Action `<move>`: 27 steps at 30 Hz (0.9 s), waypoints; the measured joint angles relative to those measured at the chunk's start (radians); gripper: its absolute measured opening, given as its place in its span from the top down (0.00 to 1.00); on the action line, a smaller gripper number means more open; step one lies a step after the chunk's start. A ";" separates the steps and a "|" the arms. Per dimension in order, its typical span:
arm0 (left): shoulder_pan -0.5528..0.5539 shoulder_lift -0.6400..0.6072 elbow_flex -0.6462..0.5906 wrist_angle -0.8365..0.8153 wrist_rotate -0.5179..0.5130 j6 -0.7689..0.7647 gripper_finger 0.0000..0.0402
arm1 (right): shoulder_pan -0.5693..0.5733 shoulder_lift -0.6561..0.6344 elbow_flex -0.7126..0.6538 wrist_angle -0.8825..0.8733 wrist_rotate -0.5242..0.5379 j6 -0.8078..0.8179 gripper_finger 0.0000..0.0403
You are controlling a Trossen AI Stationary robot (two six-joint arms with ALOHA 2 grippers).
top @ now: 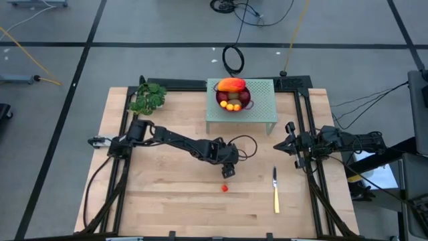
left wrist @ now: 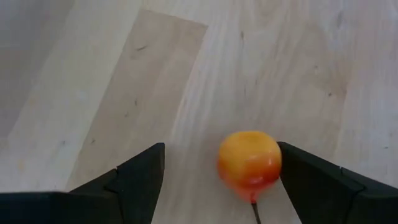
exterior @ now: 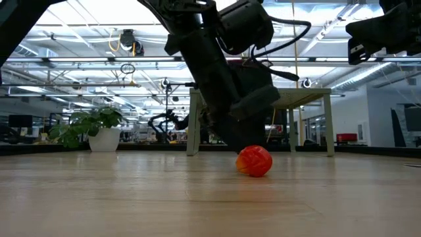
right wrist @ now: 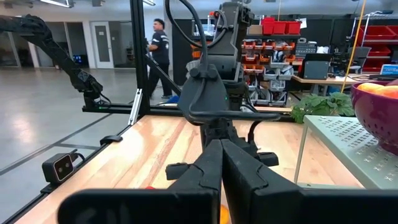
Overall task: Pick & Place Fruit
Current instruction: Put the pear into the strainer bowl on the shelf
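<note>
Wooden tabletop [top: 167, 201] carries one small orange-red fruit [top: 225, 188] near its front middle, lying loose on the boards. Just above it hangs the left gripper [left wrist: 221, 180], fingers spread to either side, one perhaps touching it. Farther back, a purple bowl [top: 233, 97] of fruit sits on a green stand [top: 261, 110]. Beside a yellow-handled knife [top: 275, 192], the right gripper [top: 289, 142] waits closed.
</note>
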 joint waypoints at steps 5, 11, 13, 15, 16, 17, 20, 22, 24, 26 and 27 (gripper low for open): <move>0.001 0.000 0.000 -0.002 0.000 0.007 0.32 | 0.000 0.000 0.000 0.000 0.000 0.000 1.00; 0.001 0.000 0.000 -0.004 0.001 0.007 0.43 | 0.000 0.000 0.000 0.000 0.000 0.000 1.00; 0.001 0.000 0.000 -0.006 0.001 0.007 0.46 | 0.000 0.000 0.000 0.000 0.000 0.000 1.00; 0.001 0.000 0.000 -0.008 0.002 0.006 0.50 | 0.000 0.000 0.000 0.000 0.000 0.000 1.00; 0.001 -0.001 0.000 -0.008 0.002 0.006 0.53 | 0.000 0.000 0.000 0.000 0.000 0.000 1.00; 0.001 -0.001 0.000 -0.008 0.002 0.000 0.55 | 0.000 0.000 0.000 0.000 0.000 0.000 1.00; 0.001 -0.002 0.000 -0.008 0.002 -0.019 0.62 | 0.000 0.000 0.000 0.000 0.000 0.000 1.00; 0.001 -0.002 0.000 -0.008 0.002 -0.026 0.67 | 0.000 0.000 0.000 0.000 0.000 0.000 1.00; 0.001 -0.002 0.000 -0.008 0.002 -0.031 0.70 | 0.000 0.000 0.000 0.000 0.000 0.000 1.00; 0.001 -0.002 0.000 -0.008 0.002 -0.040 0.72 | 0.000 0.000 0.000 0.000 0.000 0.000 1.00; 0.001 -0.002 0.000 -0.008 0.002 -0.046 0.73 | 0.000 0.000 0.000 0.000 0.000 0.000 1.00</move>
